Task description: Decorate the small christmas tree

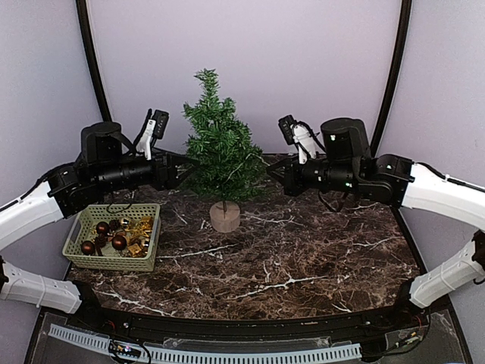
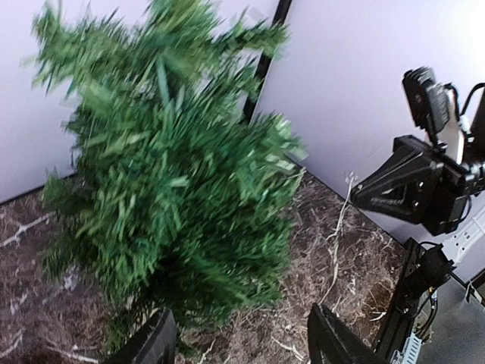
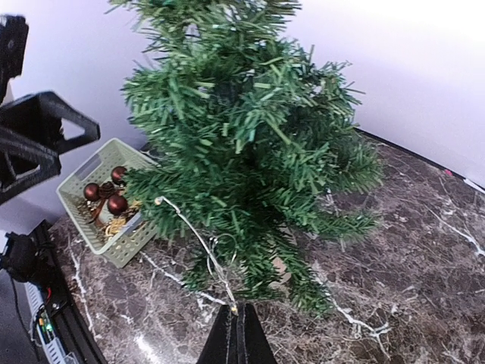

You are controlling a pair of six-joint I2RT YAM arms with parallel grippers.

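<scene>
**Top external view.** Miniature dark-green bristly fir tree [image 1: 220,144] on a round pale wooden stump [image 1: 225,217], upright at centre of frame on a dark brown, white-veined marble table [image 1: 303,258].
- Open tabletop runs across the lower centre and right of frame. A pale lilac backdrop [image 1: 303,61] closes off the top, behind the tree.
- Left gripper [image 1: 182,167] sits just beside the foliage on the frame's left, and right gripper [image 1: 273,173] just beside it on the frame's right. The tree stands between them.
- Pale green slotted plastic basket [image 1: 106,262] sits at lower left near the table's left edge, well apart from the stump. It holds dark red round baubles [image 1: 119,242] and gold trinkets [image 1: 140,231].

**Left wrist view.** Left gripper [image 2: 242,345] is at the bottom edge, fingers spread, nothing between them.
- The tree [image 2: 167,174], blurred, fills the left half.
- Bare marble [image 2: 356,258] lies at lower right.
- The right gripper [image 2: 360,193] hangs raised at the right edge. A thin pale wire [image 2: 337,243] runs downward from beside its tip.

**Right wrist view.** Right gripper [image 3: 235,311] is at bottom centre, fingers pressed together and pinching the wire's end.
- The wire [image 3: 193,231] climbs up-left into the lower branches.
- The tree [image 3: 250,129] fills centre and top.
- The basket [image 3: 129,243] sits at middle left, partly behind branches.
- The left gripper [image 3: 45,155] is at the left edge.
- Open marble [image 3: 424,250] lies on the right.
</scene>
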